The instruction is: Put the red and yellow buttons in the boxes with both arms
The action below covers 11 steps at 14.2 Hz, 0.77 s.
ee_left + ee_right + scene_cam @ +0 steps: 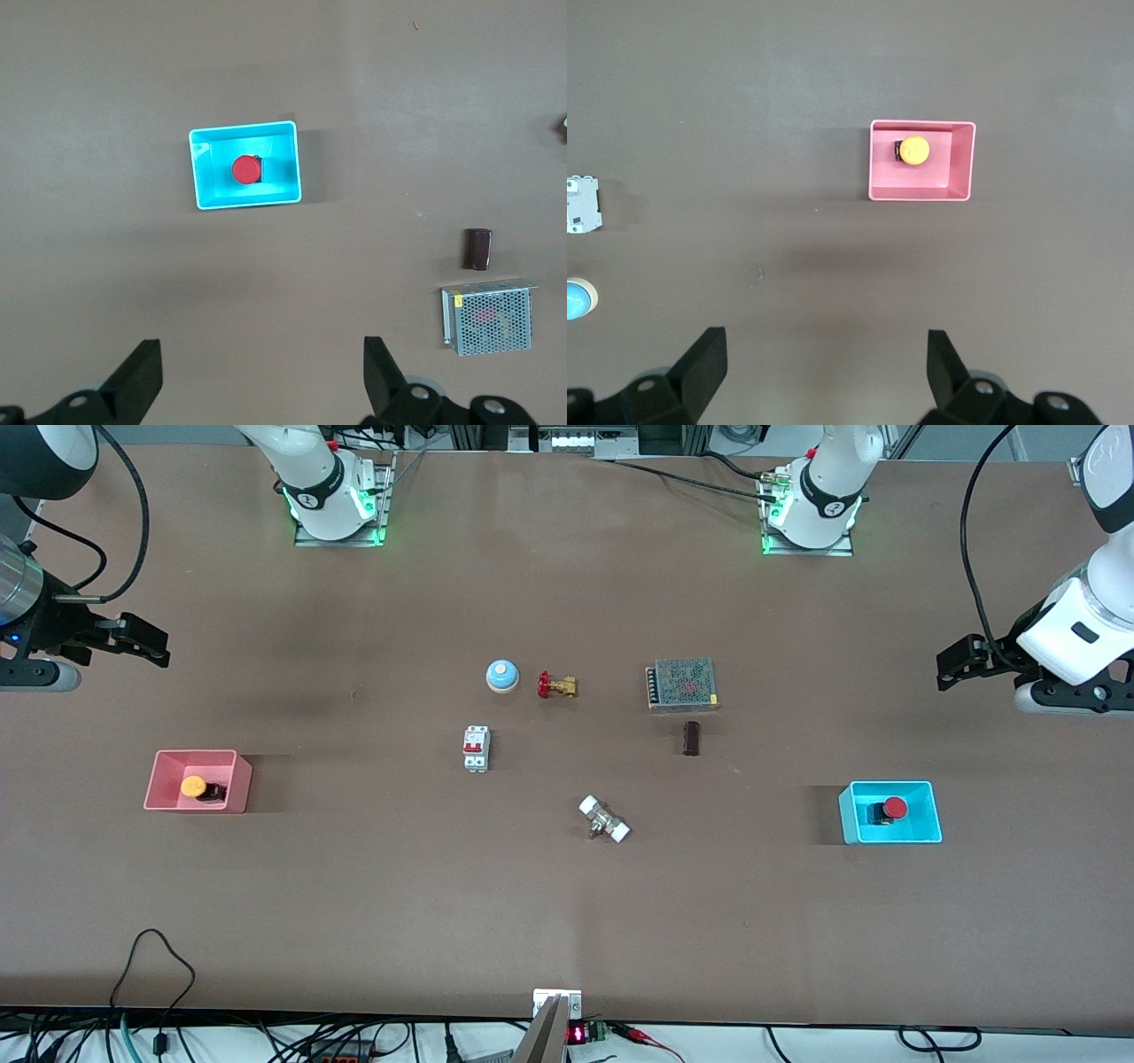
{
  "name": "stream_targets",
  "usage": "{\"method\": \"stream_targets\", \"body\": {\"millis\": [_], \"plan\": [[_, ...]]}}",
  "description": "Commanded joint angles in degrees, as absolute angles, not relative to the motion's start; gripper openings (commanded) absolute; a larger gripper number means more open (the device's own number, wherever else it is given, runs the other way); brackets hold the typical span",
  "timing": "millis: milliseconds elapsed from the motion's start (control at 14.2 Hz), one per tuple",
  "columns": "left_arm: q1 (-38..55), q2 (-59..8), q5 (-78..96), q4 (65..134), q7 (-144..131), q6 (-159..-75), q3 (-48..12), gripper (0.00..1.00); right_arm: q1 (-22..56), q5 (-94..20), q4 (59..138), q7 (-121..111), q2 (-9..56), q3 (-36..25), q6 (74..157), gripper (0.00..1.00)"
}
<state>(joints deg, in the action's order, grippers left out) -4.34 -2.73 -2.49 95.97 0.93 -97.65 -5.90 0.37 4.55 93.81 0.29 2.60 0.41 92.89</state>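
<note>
The red button [895,808] stands upright in the cyan box [921,828], toward the left arm's end of the table. The yellow button [194,786] lies in the pink box [226,766] toward the right arm's end. My left gripper [950,666] hangs open and empty over bare table beside the cyan box. My right gripper [151,643] hangs open and empty over bare table beside the pink box. In the left wrist view the left gripper [261,350] is well clear of the cyan box [202,168] and red button [245,169]. In the right wrist view the right gripper [826,341] is well clear of the pink box [957,168] and yellow button [912,151].
Mid-table stand a blue bell [501,676], a brass valve with red handwheel [557,685], a white circuit breaker [476,748], a meshed power supply [682,684], a small dark block [692,738] and a white-ended fitting [604,820]. Cables run along the table's front edge.
</note>
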Motion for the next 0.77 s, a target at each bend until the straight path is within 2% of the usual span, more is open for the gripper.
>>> {"method": "stream_targets", "body": {"millis": [0,704], "plan": [[-4.7,-3.1,-3.1,94.5,1.0,-96.2,-6.2,1.00,0.2,3.4,92.5,0.7,3.1,0.3,91.7,1.00],[-4.7,-3.1,-3.1,94.5,1.1,-96.2,-6.2,1.00,-0.1,2.7,92.5,0.7,3.2,0.2,91.1,1.00]]}}
